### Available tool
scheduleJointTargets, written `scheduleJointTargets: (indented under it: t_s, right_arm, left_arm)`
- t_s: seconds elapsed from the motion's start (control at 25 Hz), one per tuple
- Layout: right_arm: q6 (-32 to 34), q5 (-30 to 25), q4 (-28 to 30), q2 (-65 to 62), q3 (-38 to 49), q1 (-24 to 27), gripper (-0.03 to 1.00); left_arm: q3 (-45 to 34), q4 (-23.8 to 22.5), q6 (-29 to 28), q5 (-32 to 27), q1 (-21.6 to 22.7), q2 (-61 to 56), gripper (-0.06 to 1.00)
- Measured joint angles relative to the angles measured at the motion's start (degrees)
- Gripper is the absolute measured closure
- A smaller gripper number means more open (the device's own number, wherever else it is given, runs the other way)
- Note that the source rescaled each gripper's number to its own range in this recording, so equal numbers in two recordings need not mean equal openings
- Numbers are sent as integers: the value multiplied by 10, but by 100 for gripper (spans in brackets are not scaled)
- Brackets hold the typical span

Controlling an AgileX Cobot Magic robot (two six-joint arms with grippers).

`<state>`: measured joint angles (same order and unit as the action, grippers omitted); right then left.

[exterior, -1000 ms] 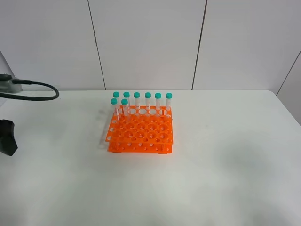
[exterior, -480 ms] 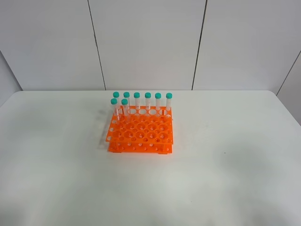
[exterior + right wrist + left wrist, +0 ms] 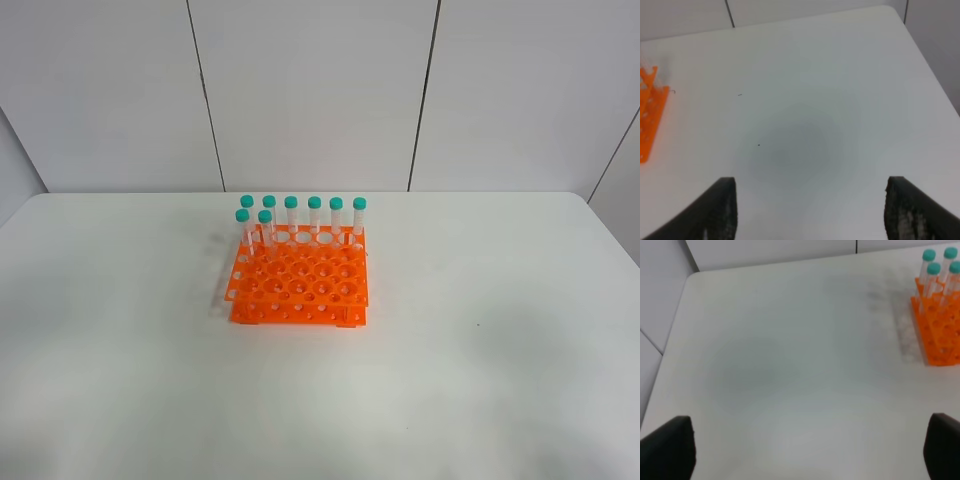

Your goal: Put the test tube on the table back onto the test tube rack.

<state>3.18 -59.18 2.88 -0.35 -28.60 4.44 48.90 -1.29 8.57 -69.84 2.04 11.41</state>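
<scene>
Eight tubes (image 3: 264, 228) stand in rack (image 3: 298, 285); none lies on counter (image 3: 480, 350). Left end effector (image 3: 805, 450) and right end effector (image 3: 810, 210) both released, empty. Judged done; keep arms clear of rack.

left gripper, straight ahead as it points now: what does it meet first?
Probably bare table. The left gripper is open and empty; the test tube rack sits off to one side of its line. Depth is unclear.

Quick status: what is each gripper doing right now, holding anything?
Left gripper: open, empty, above the white table.
Right gripper: open, empty, also above the table.
</scene>
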Motion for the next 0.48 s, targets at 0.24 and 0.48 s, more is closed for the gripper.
scheduleJointTargets:
  t_s: [0.24,0.48]
  right_arm:
    - [0,0,0,0,0,0,17]
    - [0,0,0,0,0,0,17]
  left_arm:
    - [-108,51,-2,63,0,-98,-6]
    - [-190,95,18,138,0,-117,-6]
